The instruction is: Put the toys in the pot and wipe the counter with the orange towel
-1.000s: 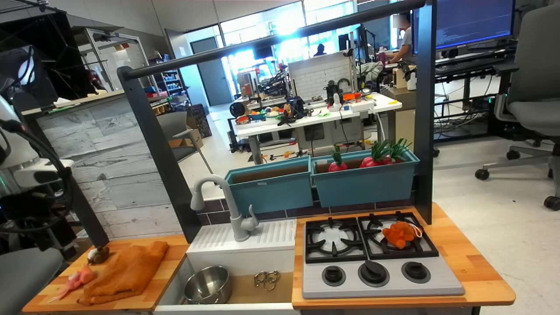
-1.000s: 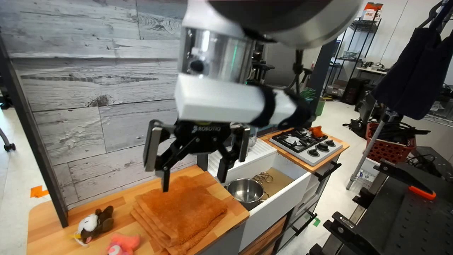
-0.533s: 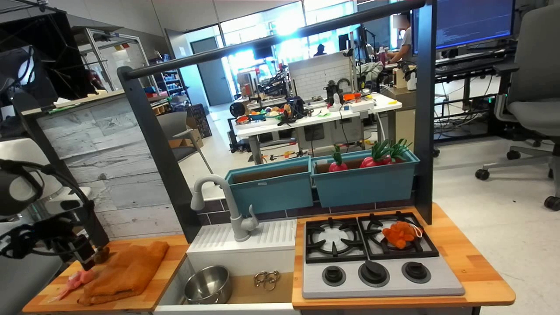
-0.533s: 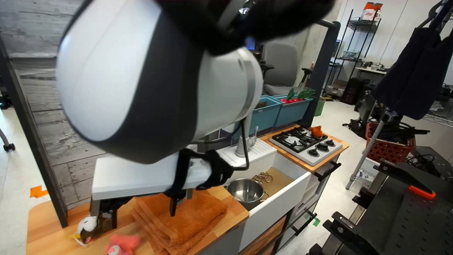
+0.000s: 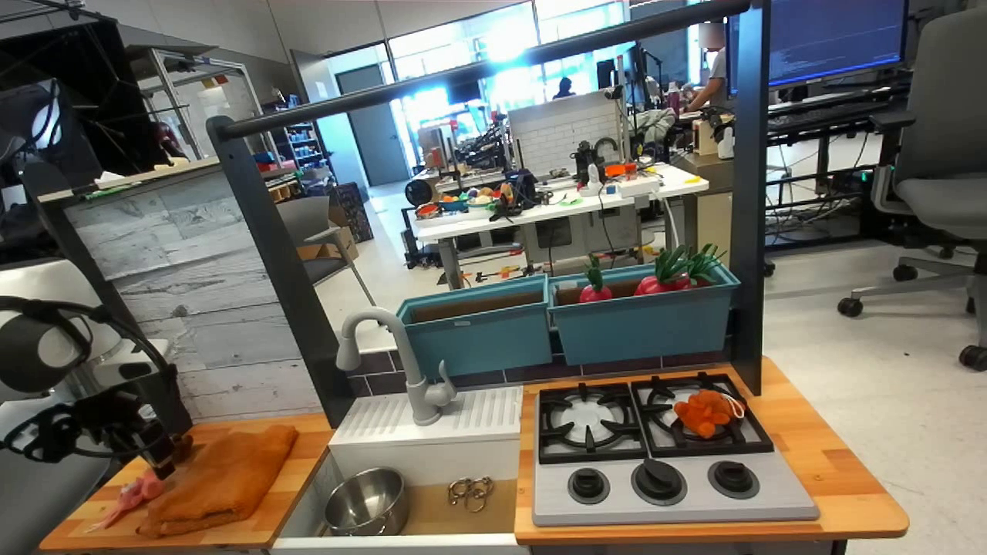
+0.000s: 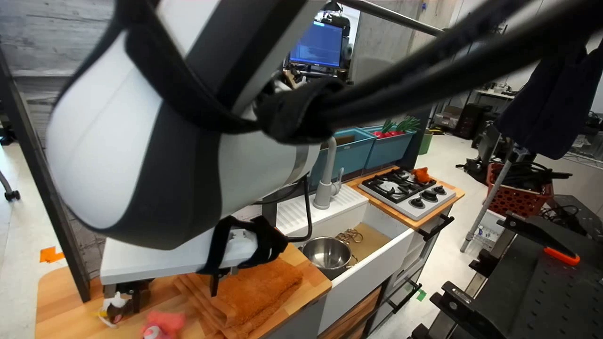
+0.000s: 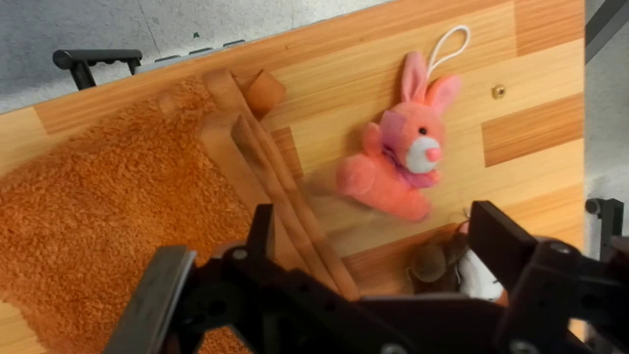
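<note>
A brown-and-white plush toy (image 7: pixel 432 265) lies off-centre beneath the spread end effector (image 7: pixel 376 221)

Leftmost of the toys in an exterior view, a pink plush rabbit (image 7: pixel 408 132) lies on the wooden surface (image 7: pixel 530 187), toward the corner where front edge and outer end meet. Its long axis slants: ears toward that corner, hind paws toward the orange towel (image 7: pixel 123 211).

Next comes the end effector, low over the surface, its fingers (image 7: pixel 496 236) wide apart with nothing pinched; whether they touch anything cannot be told. The brown-and-white plush toy lies under the finger on the outer-end side, partly hidden by it, so its long axis cannot be read. From the end effector, the rabbit lies toward the front edge.

Toy picking looks like the step in hand, with the pink plush rabbit the likelier target. That grasp seems to turn on a shift toward the front edge, bringing the toy between the fingers; a straight descent might land one finger on the brown-and-white one.

Further right, the folded towel lies between those toys and the white sink (image 5: pixel 432 462), which holds the silver pot (image 5: pixel 366 501) at the end nearer the towel, with metal rings (image 5: pixel 472 493) beyond. Last, what looks like an orange plush toy (image 5: pixel 705 414) rests on the stove (image 5: pixel 617 505).
</note>
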Controlling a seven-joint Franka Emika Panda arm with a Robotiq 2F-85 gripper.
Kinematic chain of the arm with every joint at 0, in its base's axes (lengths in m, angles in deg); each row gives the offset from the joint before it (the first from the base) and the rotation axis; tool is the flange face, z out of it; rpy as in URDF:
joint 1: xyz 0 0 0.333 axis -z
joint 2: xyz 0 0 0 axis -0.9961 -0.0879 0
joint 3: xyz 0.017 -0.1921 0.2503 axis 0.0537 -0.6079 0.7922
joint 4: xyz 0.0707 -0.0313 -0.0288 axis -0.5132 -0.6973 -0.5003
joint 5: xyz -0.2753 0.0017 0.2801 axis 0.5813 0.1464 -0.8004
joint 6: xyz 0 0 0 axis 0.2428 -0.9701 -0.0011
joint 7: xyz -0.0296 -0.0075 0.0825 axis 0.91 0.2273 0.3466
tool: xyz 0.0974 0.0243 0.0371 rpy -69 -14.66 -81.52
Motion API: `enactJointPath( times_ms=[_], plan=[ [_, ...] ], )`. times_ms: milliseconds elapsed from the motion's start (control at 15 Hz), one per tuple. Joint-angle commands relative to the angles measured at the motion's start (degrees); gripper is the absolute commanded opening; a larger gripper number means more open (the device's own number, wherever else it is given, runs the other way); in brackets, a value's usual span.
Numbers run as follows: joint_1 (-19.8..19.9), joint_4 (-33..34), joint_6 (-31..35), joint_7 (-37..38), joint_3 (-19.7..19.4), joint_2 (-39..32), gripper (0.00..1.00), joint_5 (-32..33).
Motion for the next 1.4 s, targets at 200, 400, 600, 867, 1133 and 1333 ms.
enactJointPath(
  times_ms=[200, 400, 600, 867, 1133, 1333],
  plan=[
    [1.8, 0.2, 2.1, -3.6, 3.9, -2.3, 1.00, -3.0],
    [1.9, 0.2, 3.7, -5.0, 5.1, -3.2, 0.72, -4.2],
    [2.1, -0.3, 4.6, -6.3, 5.2, -3.3, 0.49, -5.3],
    [2.2, -2.0, 6.3, -8.0, 5.0, -2.3, 0.19, -5.2],
    [3.7, -5.0, 7.8, -10.8, 6.7, -0.1, 0.00, -5.5],
    [4.6, -10.8, 10.4, -12.2, 7.3, 5.3, 0.01, -5.5]
  ],
)
